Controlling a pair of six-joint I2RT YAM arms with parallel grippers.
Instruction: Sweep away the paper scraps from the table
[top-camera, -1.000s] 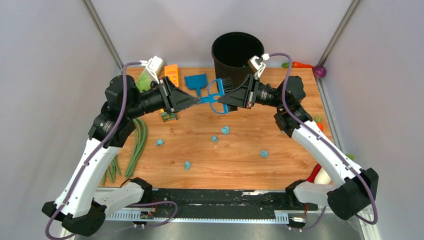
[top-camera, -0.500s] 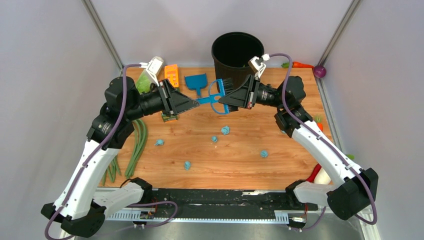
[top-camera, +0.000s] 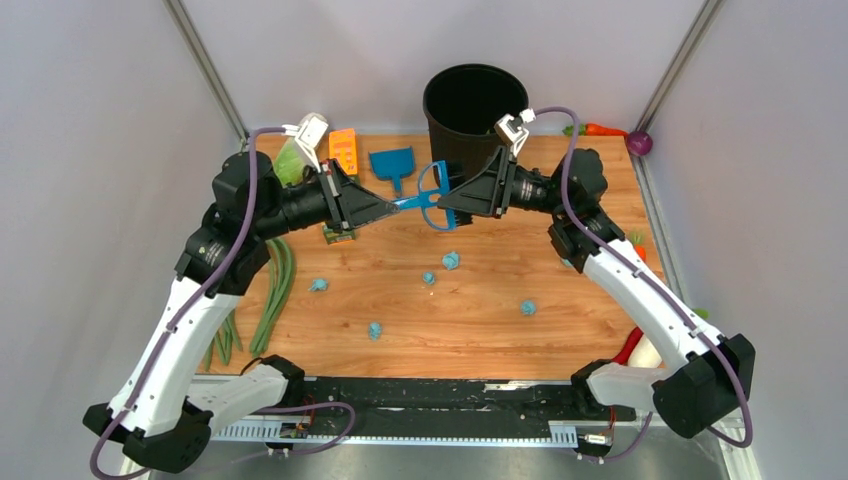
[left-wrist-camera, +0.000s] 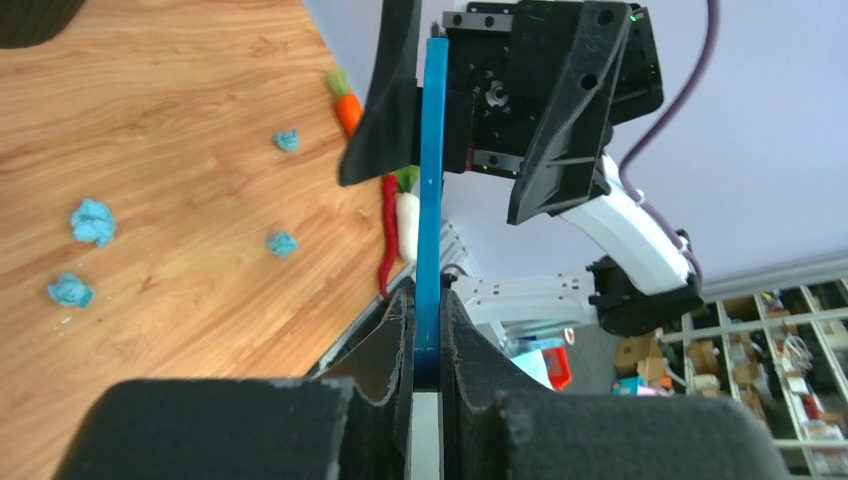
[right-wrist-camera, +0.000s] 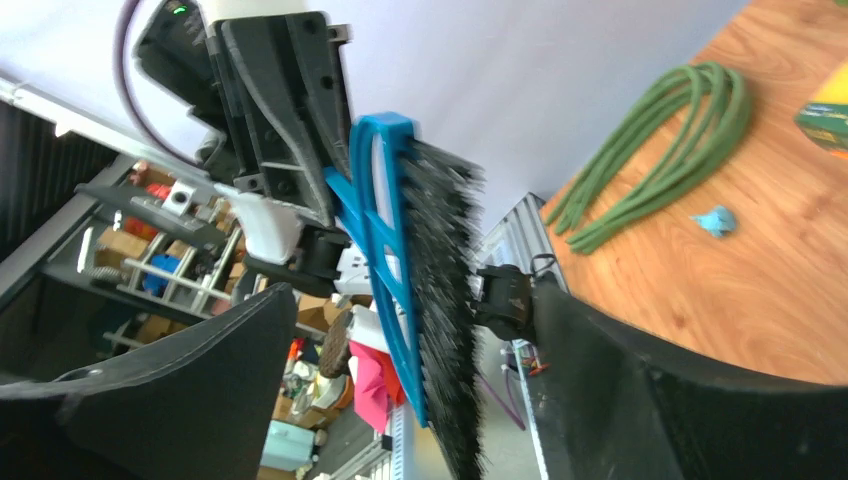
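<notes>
A blue hand brush with black bristles hangs in the air above the back of the table. My left gripper is shut on its handle. My right gripper stands open around the bristle head, its jaws apart from it on both sides. Several light-blue paper scraps lie on the wood: one below the brush, others spread toward the front. The left wrist view also shows scraps. One scrap shows in the right wrist view.
A black bucket stands at the back middle. A blue dustpan and an orange block lie at the back left. Green beans run along the left edge. A carrot and toy vegetables sit by the right wall.
My left gripper has closed onto the brush handle and my right gripper has opened off the brush head. The brush has tilted slightly; the scraps have not moved.
</notes>
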